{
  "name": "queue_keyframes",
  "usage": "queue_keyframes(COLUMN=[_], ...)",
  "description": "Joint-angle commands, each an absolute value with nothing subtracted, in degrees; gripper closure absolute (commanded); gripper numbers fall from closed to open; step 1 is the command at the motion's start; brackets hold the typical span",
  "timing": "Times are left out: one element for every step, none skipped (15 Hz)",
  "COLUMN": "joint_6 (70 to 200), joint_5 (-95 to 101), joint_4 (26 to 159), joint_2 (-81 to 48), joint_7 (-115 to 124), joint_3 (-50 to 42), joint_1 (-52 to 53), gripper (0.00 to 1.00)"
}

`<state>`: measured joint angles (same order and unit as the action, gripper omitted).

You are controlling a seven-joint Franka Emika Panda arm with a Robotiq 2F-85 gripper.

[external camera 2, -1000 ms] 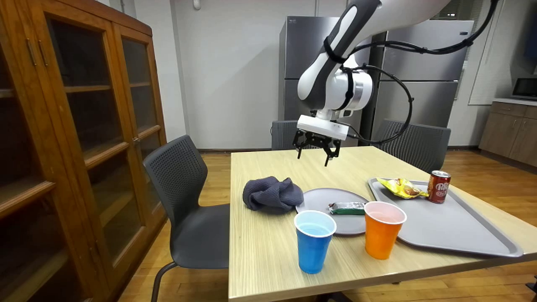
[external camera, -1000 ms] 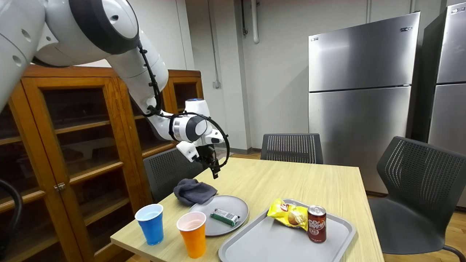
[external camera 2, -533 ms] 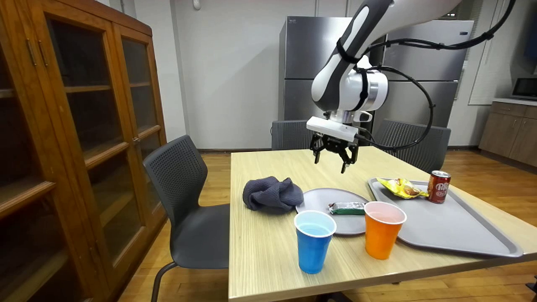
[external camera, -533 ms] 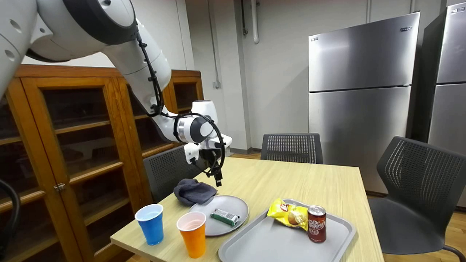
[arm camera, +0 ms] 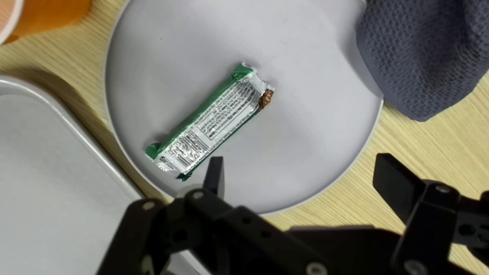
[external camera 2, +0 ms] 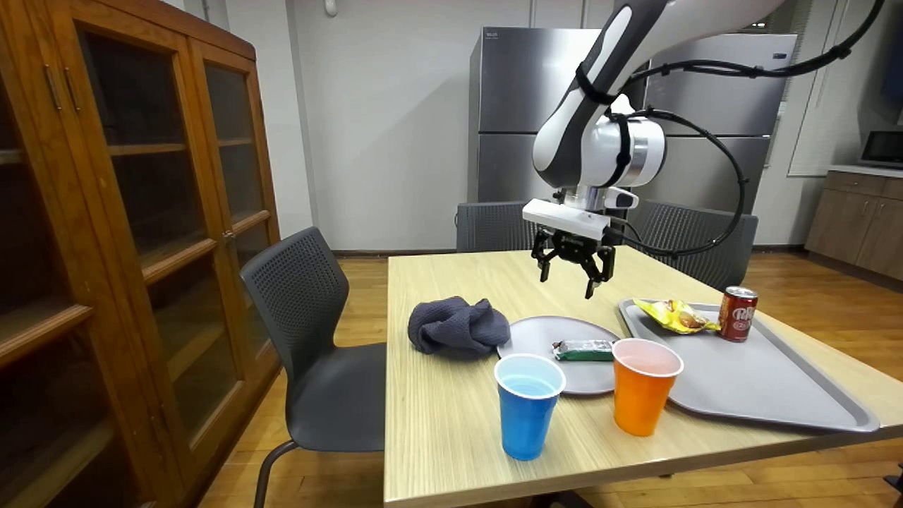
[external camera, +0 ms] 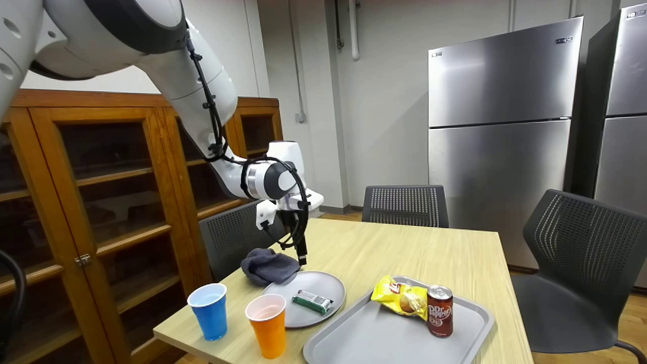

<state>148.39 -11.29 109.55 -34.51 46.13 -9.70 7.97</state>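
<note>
Both exterior views: evenly lit, moderately bright; source direction unclear. Sheen on steel fridge (external camera: 500, 156); soft shadow on wall (external camera 2: 381, 127). Cabinet panes (external camera 2: 159, 197) nearly black. Wide-angle stretch toward frame edges. Wrist view: foil glints on wrapped bar (arm camera: 214, 126), smallest print smeared; soft shadow on desk (arm camera: 443, 145) beside tray (arm camera: 57, 172); claw (arm camera: 298, 168) dark, slightly soft.

White arm (external camera: 174, 78), rounded and glossy, dark grey bands (external camera: 144, 30). Black cable (external camera 2: 741, 180) runs along it under black straps (external camera 2: 623, 144) and loops out wide near the wrist (external camera 2: 600, 152), which has a silver ring (external camera 2: 640, 152) and white bar-shaped housing (external camera 2: 566, 219). Gripper (external camera 2: 566, 283) is black, with angular jointed fingers (arm camera: 428, 229), blocky tips (arm camera: 214, 173) and pale round screw heads (arm camera: 316, 268).
</note>
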Motion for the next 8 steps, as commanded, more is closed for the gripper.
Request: queue_keyframes(joint_6=[148.32,148.31,148.73,149.11,148.68,148.18,147.82,147.47], joint_5=[-10.46,-10.46,-10.62,-10.36,-10.27,-10.34,-10.49,-10.56], joint_4=[109.47,109.48,109.98,110.22,110.15,110.04,109.91,109.67], joint_2=[-34.45,-34.45,-34.3,-34.48,-34.73,-35.01,-35.31,-35.81], joint_7=[46.67,46.68,47.21,48.21,48.71,49.49,50.31,51.34], joint_3=[-8.92,-8.92,-9.05,-9.62,-9.88,-10.11,-10.26,-10.57], joint_1=[7.19,7.19,7.28,7.74,7.87,7.93,7.86,7.85], gripper=[0.0,0.0,0.0,0.0,0.0,0.0,0.0,0.0])
